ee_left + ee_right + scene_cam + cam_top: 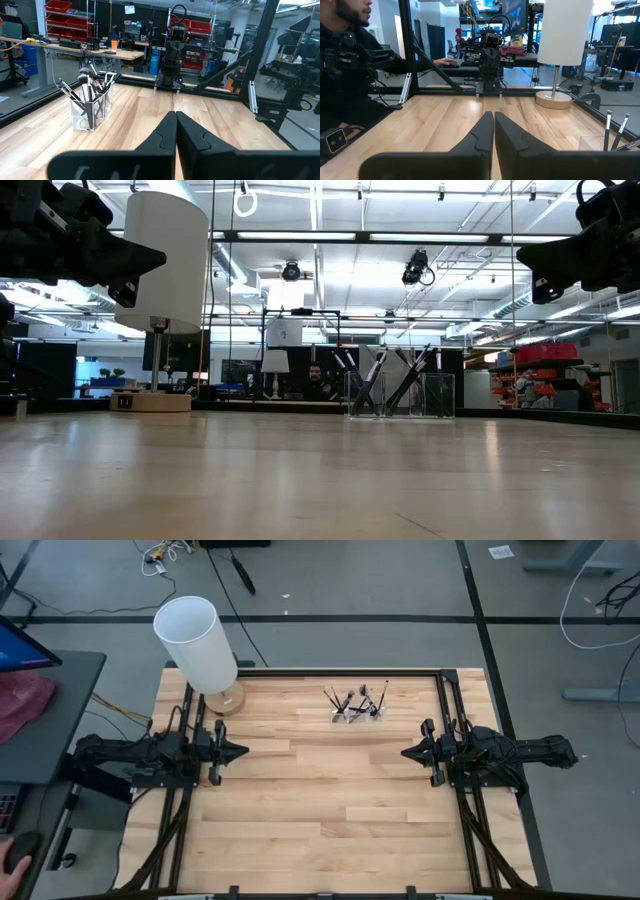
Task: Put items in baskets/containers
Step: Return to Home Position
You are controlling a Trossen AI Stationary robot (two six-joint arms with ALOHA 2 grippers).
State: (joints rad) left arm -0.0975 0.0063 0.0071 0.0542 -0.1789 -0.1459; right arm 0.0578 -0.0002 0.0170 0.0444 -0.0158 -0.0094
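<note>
Several thin makeup brushes (357, 700) stand leaning inside a small clear plastic holder (90, 107) on the far middle of the wooden table; their lower ends rest in it, as the low view (400, 385) also shows. My left gripper (240, 751) is shut and held level above the table's left side, well away from the holder. My right gripper (407, 753) is shut and level above the right side, facing the left one. Both hold nothing.
A tall white cylinder lamp (198, 645) on a round wooden base stands at the table's far left corner. A dark frame (445, 690) borders the table. A seated person (350, 75) shows beyond the table's edge in the right wrist view.
</note>
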